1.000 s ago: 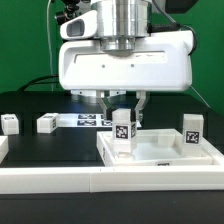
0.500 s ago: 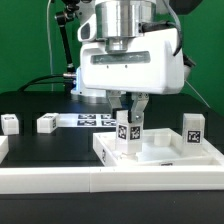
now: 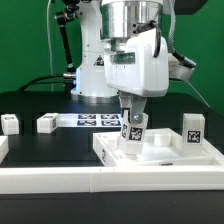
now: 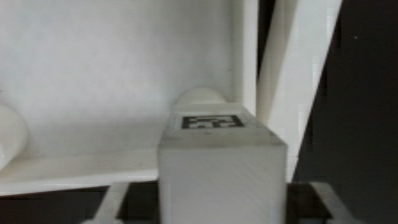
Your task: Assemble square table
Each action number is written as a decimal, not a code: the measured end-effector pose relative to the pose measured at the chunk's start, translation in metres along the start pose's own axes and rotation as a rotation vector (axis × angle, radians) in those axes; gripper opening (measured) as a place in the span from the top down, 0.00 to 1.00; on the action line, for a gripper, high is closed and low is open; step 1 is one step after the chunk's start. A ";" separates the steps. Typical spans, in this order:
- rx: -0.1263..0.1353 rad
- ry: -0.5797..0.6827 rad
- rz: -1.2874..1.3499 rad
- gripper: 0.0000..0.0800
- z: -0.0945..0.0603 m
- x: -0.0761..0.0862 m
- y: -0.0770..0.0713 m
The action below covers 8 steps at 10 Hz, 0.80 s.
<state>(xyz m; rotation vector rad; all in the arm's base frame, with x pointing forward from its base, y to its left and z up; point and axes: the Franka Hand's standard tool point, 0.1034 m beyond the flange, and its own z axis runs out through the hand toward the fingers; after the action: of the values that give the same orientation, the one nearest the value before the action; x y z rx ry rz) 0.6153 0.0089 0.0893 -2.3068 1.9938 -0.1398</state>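
Note:
The white square tabletop [image 3: 160,156] lies rim-up at the exterior view's right front. My gripper [image 3: 133,118] is shut on a white tagged leg [image 3: 133,134], holding it slightly tilted with its lower end in the tabletop's near-left part. In the wrist view the leg [image 4: 222,165] fills the space between my gripper's [image 4: 222,205] two fingers, with the tabletop floor [image 4: 107,80] and rim [image 4: 294,60] behind it. A second leg [image 3: 193,128] stands upright at the tabletop's near right corner. Two loose legs [image 3: 46,123] [image 3: 9,123] rest on the black table at the left.
The marker board [image 3: 93,120] lies flat behind the tabletop, near the arm's base. A long white border rail [image 3: 100,181] runs along the front edge, and a white piece [image 3: 3,148] sits at the left edge. Cables hang behind the arm.
The hand has turned about its vertical axis and shifted slightly toward the exterior view's right. The held leg went with it and now leans a little; the grip is unchanged.

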 end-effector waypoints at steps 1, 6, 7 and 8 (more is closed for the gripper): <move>0.003 -0.003 0.017 0.64 0.000 0.000 0.000; 0.005 -0.001 -0.250 0.19 0.001 -0.002 -0.001; 0.005 -0.001 -0.322 0.19 0.001 -0.002 0.000; 0.005 0.000 -0.414 0.19 0.001 -0.002 0.000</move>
<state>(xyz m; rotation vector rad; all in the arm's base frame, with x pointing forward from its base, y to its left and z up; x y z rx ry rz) 0.6157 0.0106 0.0880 -2.6806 1.4846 -0.1705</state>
